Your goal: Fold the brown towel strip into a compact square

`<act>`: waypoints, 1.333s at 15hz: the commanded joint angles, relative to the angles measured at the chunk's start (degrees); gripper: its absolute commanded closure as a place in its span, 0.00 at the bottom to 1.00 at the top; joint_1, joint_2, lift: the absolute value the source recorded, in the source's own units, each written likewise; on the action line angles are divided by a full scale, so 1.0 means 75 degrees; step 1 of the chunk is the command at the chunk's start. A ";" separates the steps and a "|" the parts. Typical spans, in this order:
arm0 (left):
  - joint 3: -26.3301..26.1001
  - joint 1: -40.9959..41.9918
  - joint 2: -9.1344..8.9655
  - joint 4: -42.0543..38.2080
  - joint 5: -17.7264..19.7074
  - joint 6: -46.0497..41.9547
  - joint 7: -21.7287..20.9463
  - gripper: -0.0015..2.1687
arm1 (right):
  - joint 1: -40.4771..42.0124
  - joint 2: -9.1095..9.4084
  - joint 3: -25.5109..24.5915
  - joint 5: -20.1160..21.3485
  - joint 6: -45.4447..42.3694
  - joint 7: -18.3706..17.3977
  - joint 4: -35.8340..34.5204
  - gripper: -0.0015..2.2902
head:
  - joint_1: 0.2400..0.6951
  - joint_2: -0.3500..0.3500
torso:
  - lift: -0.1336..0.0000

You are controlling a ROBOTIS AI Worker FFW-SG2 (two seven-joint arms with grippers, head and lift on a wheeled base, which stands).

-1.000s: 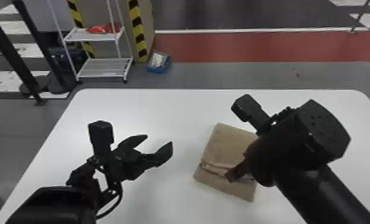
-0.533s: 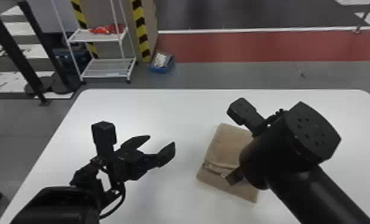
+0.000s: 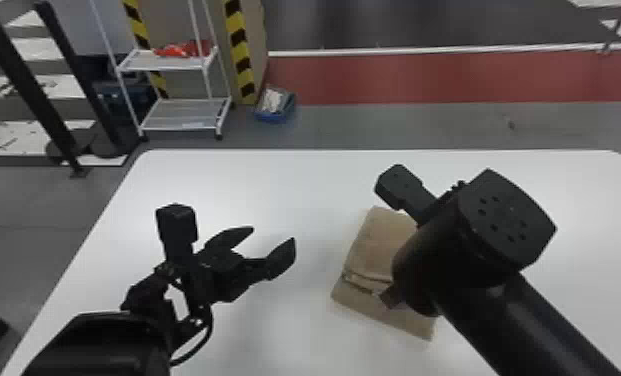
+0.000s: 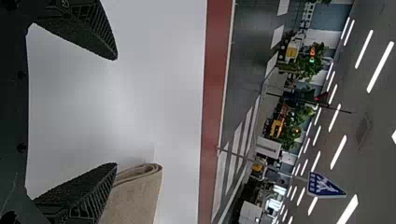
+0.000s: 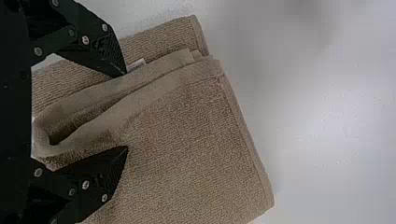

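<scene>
Here's the right gripper, poised over the brown towel, fingers spread with nothing clamped that I can see. The towel lies folded on the white table, right of the middle, skewed to the table's edge. Away to the left, above the table, the left gripper also has its fingers apart, and empty.

Now look at those layered hems across the near part of the bundle: they gape into a loose pocket at one end and stop short of the bottom layer's edge. I'd say the job here is tidying that last fold. Come down gently, one finger either side of the loose layers, and take both hems together; catch only the top one and the stack will probably shear. Don't dig into the strip beneath, or the whole bundle may slide. (Terry like that looks grippy, so a light pinch ought to do.) Then a low, slow pull toward the near edge, let go cleanly, and press the pocket flat. Nearly a square, by my reckoning, just a scruffy one.
</scene>
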 commanded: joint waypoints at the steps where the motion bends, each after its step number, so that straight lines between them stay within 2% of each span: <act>1: 0.0011 -0.0012 0.0000 0.0007 0.0001 -0.0003 -0.0003 0.03 | -0.0007 0.0035 0.0014 0.0049 0.0016 0.0025 0.0027 0.18 | 1.00 0.63 | 0.07; 5: 0.0034 -0.0001 0.0000 0.0007 0.0001 -0.0003 -0.0015 0.03 | 0.0004 0.0012 -0.0010 0.0096 0.0016 0.0025 0.0016 0.29 | 1.00 0.64 | 0.07; 11: 0.0046 0.0011 0.0000 -0.0040 0.0001 -0.0003 -0.0038 0.03 | 0.0122 0.0024 -0.0268 0.0049 0.0016 0.0025 -0.0371 0.30 | 1.00 0.64 | 0.07; 13: 0.0046 0.0023 0.0000 -0.0040 0.0013 -0.0003 -0.0038 0.03 | 0.0145 0.0024 -0.0338 0.0061 0.0016 0.0025 -0.0371 0.41 | 1.00 0.64 | 0.07; 18: 0.0046 0.0023 0.0000 -0.0075 0.0013 -0.0003 -0.0061 0.03 | 0.0145 0.0024 -0.0397 0.0061 0.0016 0.0025 -0.0313 0.41 | 1.00 0.63 | 0.07; 19: 0.0046 0.0035 0.0000 -0.0087 0.0013 -0.0003 -0.0061 0.03 | 0.0133 0.0024 -0.0420 0.0061 0.0016 0.0025 -0.0313 0.44 | 1.00 0.63 | 0.07; 20: 0.0046 0.0035 0.0000 -0.0111 0.0013 -0.0003 -0.0073 0.03 | 0.0145 0.0024 -0.0526 0.0049 0.0016 0.0025 -0.0313 0.56 | 1.00 0.63 | 0.07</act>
